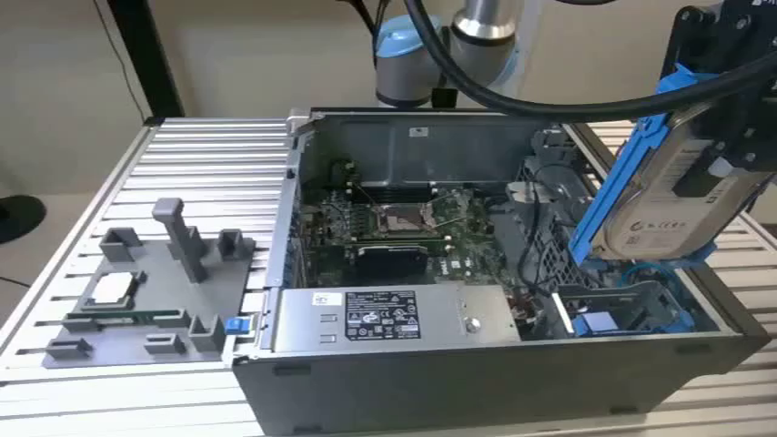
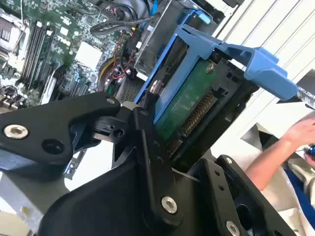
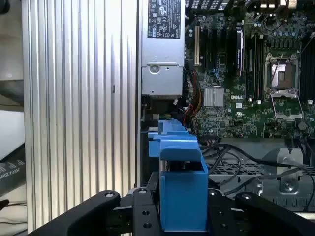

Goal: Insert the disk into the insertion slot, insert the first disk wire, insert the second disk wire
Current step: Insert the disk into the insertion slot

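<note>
1. Exterior view. Black gripper (image 1: 719, 168) sits high at the exterior view's right, jaws closed on the flat silver-grey disk (image 1: 665, 211) with a white label and bright blue plastic carrier.
   - The disk hangs steeply tilted over the open grey computer case (image 1: 486, 382), clear of it.
   - The insertion slot (image 1: 620, 314), a grey perforated metal bay with blue tabs, lies below the disk's lower end, with nothing seated in it.
   - Grey labelled power-supply box (image 1: 386, 316) runs along the case's near wall, with the green motherboard (image 1: 401, 228) behind it.
   - Grey moulded fixture plate (image 1: 146, 291) rests on the ribbed aluminium counter (image 1: 206, 155), at the exterior view's left.
2. Second wrist view. The black linkages grip the disk from both sides.
   - Its green circuit-board underside (image 2: 189, 105) faces the camera, with the carrier's blue frame (image 2: 246, 59) around it.
   - The motherboard shows beyond.
   - A person's hand (image 2: 300, 132) is at the frame's edge.
3. First wrist view. The carrier's blue end (image 3: 179, 169) stands between the jaws, pinched tight. The power-supply box, motherboard and black cables lie beyond.
</note>
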You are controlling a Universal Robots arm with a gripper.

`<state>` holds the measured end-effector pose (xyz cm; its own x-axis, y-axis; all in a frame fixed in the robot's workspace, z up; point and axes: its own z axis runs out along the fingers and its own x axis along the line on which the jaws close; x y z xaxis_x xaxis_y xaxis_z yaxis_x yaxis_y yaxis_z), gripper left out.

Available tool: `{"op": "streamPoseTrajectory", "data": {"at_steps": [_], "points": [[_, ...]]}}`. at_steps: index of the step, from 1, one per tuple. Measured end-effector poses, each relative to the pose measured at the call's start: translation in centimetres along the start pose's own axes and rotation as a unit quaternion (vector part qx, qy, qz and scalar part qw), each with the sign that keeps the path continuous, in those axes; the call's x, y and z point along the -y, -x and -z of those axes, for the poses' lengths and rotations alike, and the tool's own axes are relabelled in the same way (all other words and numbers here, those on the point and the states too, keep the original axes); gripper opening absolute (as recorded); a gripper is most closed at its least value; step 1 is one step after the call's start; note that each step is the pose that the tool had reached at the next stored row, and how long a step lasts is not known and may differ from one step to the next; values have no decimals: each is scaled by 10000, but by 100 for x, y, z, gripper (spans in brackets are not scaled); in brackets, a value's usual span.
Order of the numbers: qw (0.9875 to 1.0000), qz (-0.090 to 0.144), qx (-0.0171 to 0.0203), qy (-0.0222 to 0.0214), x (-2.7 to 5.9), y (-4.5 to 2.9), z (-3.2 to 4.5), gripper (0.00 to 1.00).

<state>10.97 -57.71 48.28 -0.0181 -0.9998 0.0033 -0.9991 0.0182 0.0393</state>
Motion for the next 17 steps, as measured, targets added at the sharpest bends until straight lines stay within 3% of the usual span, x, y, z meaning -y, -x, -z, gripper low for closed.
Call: {"op": "streamPoseTrajectory", "data": {"at_steps": [12, 17], "points": [[10000, 0, 0, -2, 1, 0, -4, 0], [10000, 0, 1, -10, 16, -6, -68, 0]]}}
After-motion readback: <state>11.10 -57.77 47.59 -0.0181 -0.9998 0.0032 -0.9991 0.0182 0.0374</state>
